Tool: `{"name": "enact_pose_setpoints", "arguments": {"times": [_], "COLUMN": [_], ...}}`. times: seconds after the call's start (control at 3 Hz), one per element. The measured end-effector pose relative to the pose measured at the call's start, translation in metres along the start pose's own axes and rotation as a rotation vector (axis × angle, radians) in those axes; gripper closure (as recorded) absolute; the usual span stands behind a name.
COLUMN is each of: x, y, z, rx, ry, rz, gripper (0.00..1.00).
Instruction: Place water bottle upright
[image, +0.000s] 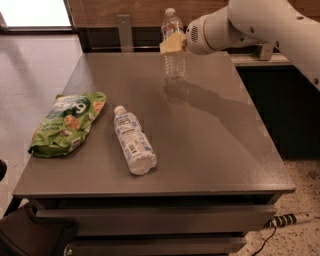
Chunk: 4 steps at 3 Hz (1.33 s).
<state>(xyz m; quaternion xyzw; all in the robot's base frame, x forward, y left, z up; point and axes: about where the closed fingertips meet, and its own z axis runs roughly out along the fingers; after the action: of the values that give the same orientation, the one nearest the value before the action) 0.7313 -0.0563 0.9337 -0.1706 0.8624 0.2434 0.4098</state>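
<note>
The water bottle (175, 62) is a small clear ribbed bottle with a white cap. It stands upright at the back middle of the grey table (215, 145), cap on top, its base at or just above the surface. My gripper (172, 44) reaches in from the right and is shut on the bottle's upper body. One pale yellow finger pad (169, 45) shows in front of the bottle. The white arm (260, 22) stretches off to the upper right.
A larger bottle with a big white printed label (134, 140) lies on its side left of the table's middle. A green snack bag (67, 122) lies near the left edge. A dark wall runs behind the table. A power strip (295, 218) lies on the floor at the right.
</note>
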Motion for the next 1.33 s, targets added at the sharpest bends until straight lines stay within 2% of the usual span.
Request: {"name": "enact_pose_setpoints", "arguments": {"times": [0.33,0.67,1.0,1.33], "x": [-0.027,-0.062,-0.066,-0.071], "y": [0.011,0.018,0.017,0.017], "z": [0.003,-0.015,-0.018,0.000], "rx": [-0.145,-0.163,-0.153,-0.189], "ry": [-0.071,-0.144,-0.155,-0.222], "rz": [-0.111,-0.234,-0.241,-0.283], "gripper": [1.00,1.00,1.00,1.00]}}
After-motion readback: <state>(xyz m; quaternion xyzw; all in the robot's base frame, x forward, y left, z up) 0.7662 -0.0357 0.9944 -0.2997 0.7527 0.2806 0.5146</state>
